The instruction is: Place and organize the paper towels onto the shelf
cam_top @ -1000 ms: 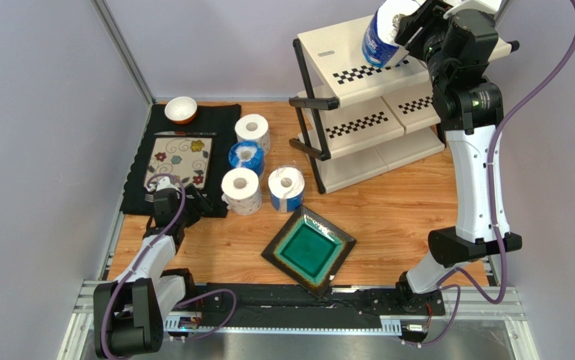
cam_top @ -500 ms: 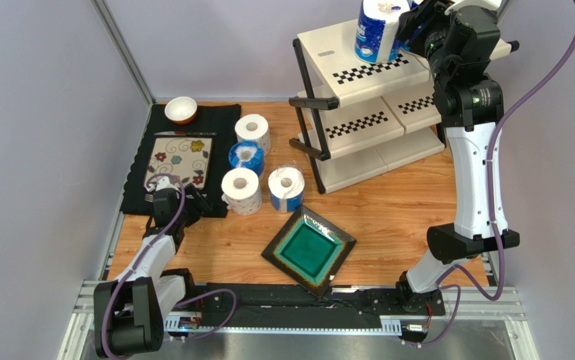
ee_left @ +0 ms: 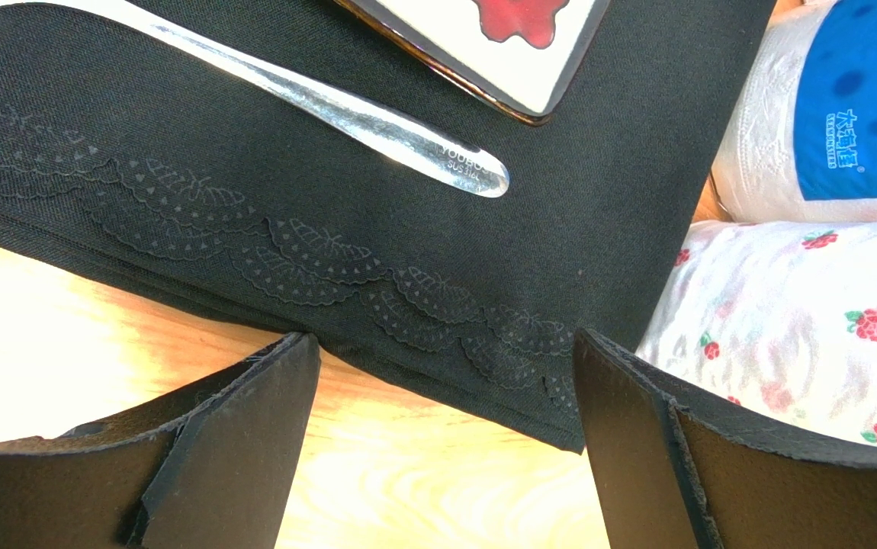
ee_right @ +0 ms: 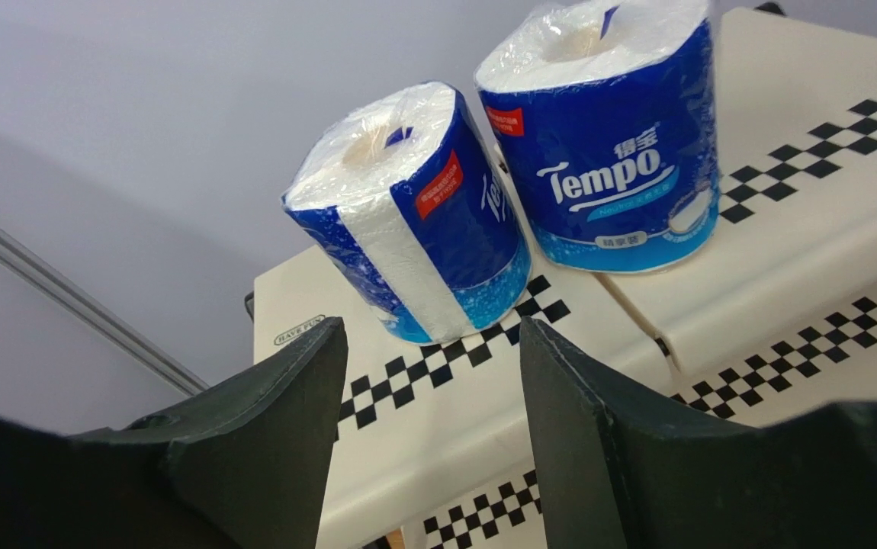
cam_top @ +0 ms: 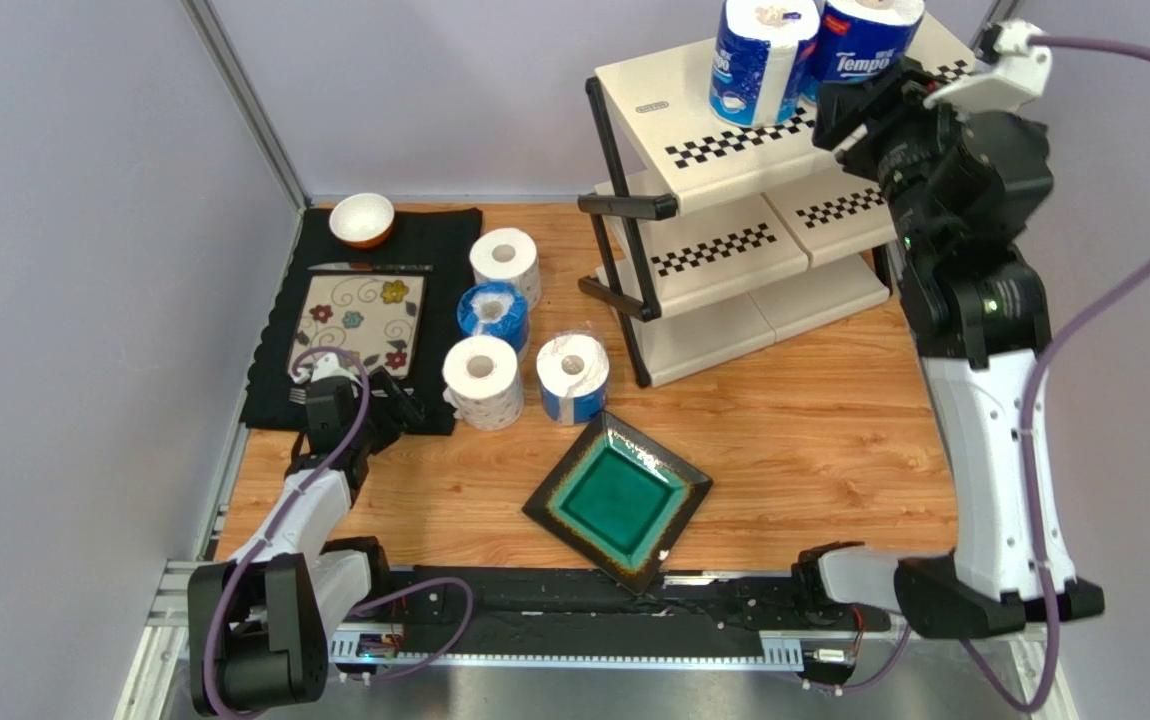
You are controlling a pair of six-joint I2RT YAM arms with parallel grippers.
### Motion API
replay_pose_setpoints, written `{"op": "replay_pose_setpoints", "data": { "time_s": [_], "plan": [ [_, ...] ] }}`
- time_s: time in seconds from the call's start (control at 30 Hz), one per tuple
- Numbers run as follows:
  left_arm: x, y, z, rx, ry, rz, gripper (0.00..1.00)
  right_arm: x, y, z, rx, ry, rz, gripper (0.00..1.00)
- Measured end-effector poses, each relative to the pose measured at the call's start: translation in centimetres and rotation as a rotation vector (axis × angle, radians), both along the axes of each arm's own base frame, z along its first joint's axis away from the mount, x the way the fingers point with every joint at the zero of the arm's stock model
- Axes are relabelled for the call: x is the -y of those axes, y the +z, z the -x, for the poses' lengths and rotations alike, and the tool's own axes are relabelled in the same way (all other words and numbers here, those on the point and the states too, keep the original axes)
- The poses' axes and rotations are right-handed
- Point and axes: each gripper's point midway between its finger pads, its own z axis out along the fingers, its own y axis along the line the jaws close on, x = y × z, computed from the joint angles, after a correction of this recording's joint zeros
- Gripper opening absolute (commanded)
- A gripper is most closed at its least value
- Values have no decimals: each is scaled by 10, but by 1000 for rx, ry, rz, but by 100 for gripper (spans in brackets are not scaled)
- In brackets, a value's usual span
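Observation:
Two blue-and-white Tempo paper towels point(cam_top: 759, 60) point(cam_top: 859, 38) stand side by side on the top tier of the cream shelf point(cam_top: 716, 240). The right wrist view shows them point(ee_right: 420, 212) point(ee_right: 609, 149) upright above a checkered strip. My right gripper point(cam_top: 870, 117) point(ee_right: 426, 343) hangs open just in front of them, touching neither. Several more paper towels point(cam_top: 506, 263) point(cam_top: 493, 312) point(cam_top: 482, 380) point(cam_top: 572, 375) stand on the table, left of the shelf. My left gripper point(cam_top: 318, 387) point(ee_left: 445, 366) rests open and empty at the placemat's near edge, with a flower-printed roll point(ee_left: 798, 309) at its right.
A black floral placemat point(cam_top: 363, 315) point(ee_left: 294, 206) carries a small white bowl point(cam_top: 362, 219) and a knife point(cam_top: 371, 267). A green square plate point(cam_top: 619, 500) lies near the table's front edge. Grey walls close in on the left and back.
My right gripper set the tilted roll upright on the top tier beside the other Tempo roll, let go and drew back toward the near right. The left arm has not moved.

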Motion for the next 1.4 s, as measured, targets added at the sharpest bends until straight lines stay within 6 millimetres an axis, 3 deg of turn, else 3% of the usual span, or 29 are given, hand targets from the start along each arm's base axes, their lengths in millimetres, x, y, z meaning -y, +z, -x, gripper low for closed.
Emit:
{"op": "replay_pose_setpoints", "data": {
  "time_s": [0.2,0.33,0.43,0.57,0.7,0.77,0.87,1.17,1.4],
  "plan": [
    [0,0,0,0,-2,2,90,33,25,55,99,-118,-33,61],
    [0,0,0,0,-2,3,90,73,51,62,132,-272,-54,61],
    [0,0,0,0,-2,3,90,109,51,47,115,-370,-78,61],
    [0,0,0,0,-2,3,90,157,27,8,38,-430,-147,61],
    [0,0,0,0,-2,3,90,183,-23,-51,-98,-403,-178,63],
    [1,0,0,1,-2,4,90,181,-43,-71,-148,-359,-183,64],
    [1,0,0,1,-3,6,90,172,-55,-91,-181,-278,-181,64],
    [1,0,0,2,-2,12,90,147,-30,-99,-89,-114,-137,65],
    [1,1,0,2,-3,14,90,134,-27,-99,-77,-39,-113,65]
  ]
}}
